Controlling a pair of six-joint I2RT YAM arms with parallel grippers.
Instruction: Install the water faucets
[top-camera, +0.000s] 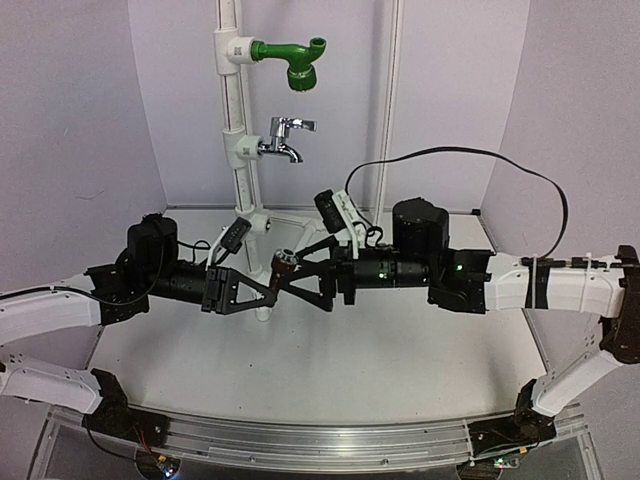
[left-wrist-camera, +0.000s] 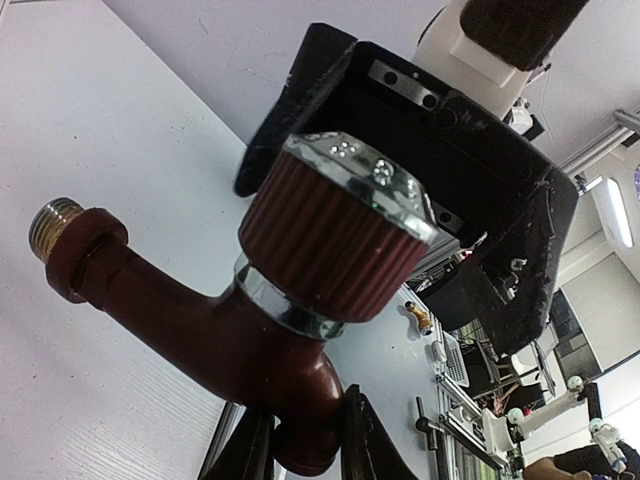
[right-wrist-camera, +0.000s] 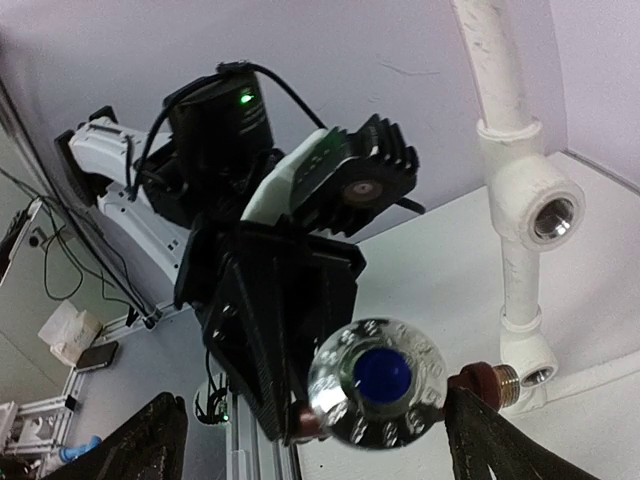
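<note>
Dual-arm handling of a faucet above the middle of the tabletop (top-camera: 400, 350).

The left gripper (top-camera: 272, 290) is closed on the spout end of the reddish-brown faucet (top-camera: 287, 262). In the left wrist view its fingers (left-wrist-camera: 365, 440) press against both sides of the spout. The faucet is held clear of the table surface, with its ribbed knob pointing towards the right arm and its brass threaded inlet (left-wrist-camera: 55, 220) free.

The right gripper (right-wrist-camera: 318, 405) is spread wide. Its two fingers stand on either side of the knob, apart from it, and hold nothing.

The faucet hangs just in front of the foot of the white upright pipe (top-camera: 232, 100), which rises near the far edge of the table. The chrome faucet (top-camera: 283, 140) is mounted on a tee partway up this pipe, spout down and lever on top. The green faucet (top-camera: 295, 58) sits on a higher tee. In the right wrist view, a lower tee fitting (right-wrist-camera: 530, 200) shows an open threaded socket.
</note>
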